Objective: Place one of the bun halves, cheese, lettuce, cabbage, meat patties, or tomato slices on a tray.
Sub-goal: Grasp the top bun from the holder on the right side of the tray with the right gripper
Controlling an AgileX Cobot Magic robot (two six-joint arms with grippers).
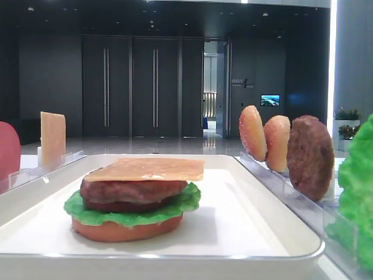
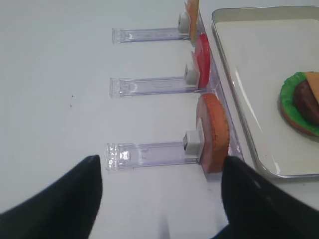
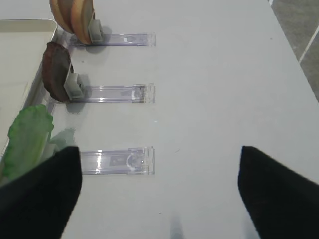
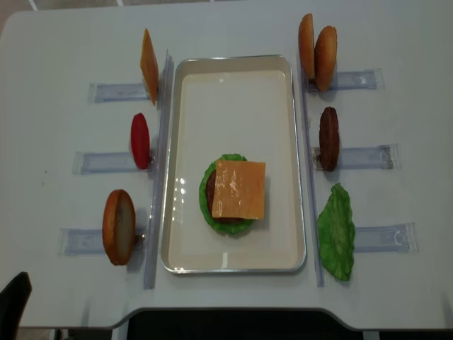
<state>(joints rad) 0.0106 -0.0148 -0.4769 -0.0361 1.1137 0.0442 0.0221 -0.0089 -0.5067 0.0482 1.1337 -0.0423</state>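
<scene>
Both grippers stand with jaws spread wide and hold nothing.

Right gripper (image 3: 159, 191): in the right wrist view its two dark fingers (image 3: 42, 194) frame bare table (image 3: 214, 74). Directly ahead of the left finger lies a clear slotted rack (image 3: 117, 162); the loose lettuce leaf (image 3: 27, 139) stands at that rack's far end, just beyond the fingertip on the left. Farther ahead, a spare meat patty (image 3: 55, 72) stands upright in the next rack, and beyond it two bun tops (image 3: 75, 17) stand on edge together in the last rack. No finger touches any item.

Left gripper (image 2: 162, 199): in the left wrist view a flat bottom bun (image 2: 214, 132) stands on edge in the nearest rack, just ahead of the right finger (image 2: 264, 199); whether they touch cannot be determined. Beyond it stands the tomato slice (image 2: 202, 67), and farthest ahead an upright cheese slice (image 2: 193, 15), only partly in frame.

Tray (image 4: 233, 67): it lies between the two rows of racks, to the right of the left gripper and to the left of the right gripper. On it rests a stack (image 1: 137, 198): bottom bun (image 1: 125, 228), lettuce (image 1: 87, 211), patty (image 1: 131, 192), and a cheese square (image 4: 239, 188) on top. The stack sits in the tray half nearer the grippers, apart from both.
</scene>
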